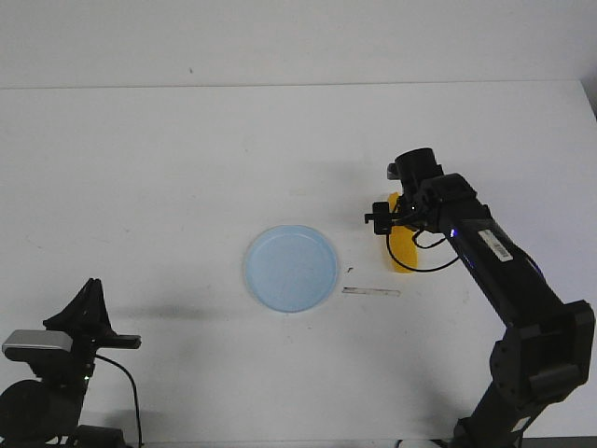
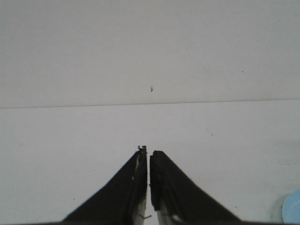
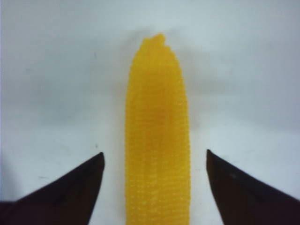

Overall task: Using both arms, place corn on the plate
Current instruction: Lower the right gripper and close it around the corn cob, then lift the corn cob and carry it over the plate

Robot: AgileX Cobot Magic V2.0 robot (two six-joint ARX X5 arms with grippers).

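The yellow corn (image 1: 403,250) lies on the white table to the right of the pale blue plate (image 1: 290,268). My right gripper (image 1: 403,217) hangs over the corn, partly hiding it. In the right wrist view the corn (image 3: 157,136) lies between the two open fingertips (image 3: 93,164), with gaps on both sides and its tapered end pointing away. My left gripper (image 1: 91,299) is held still above the near left of the table, far from the plate. In the left wrist view its jaws (image 2: 148,157) are together and empty, and a sliver of the plate (image 2: 293,208) shows at the edge.
A thin pale strip (image 1: 371,292) lies on the table between the plate and the corn. The table's far edge (image 1: 280,86) meets a white wall.
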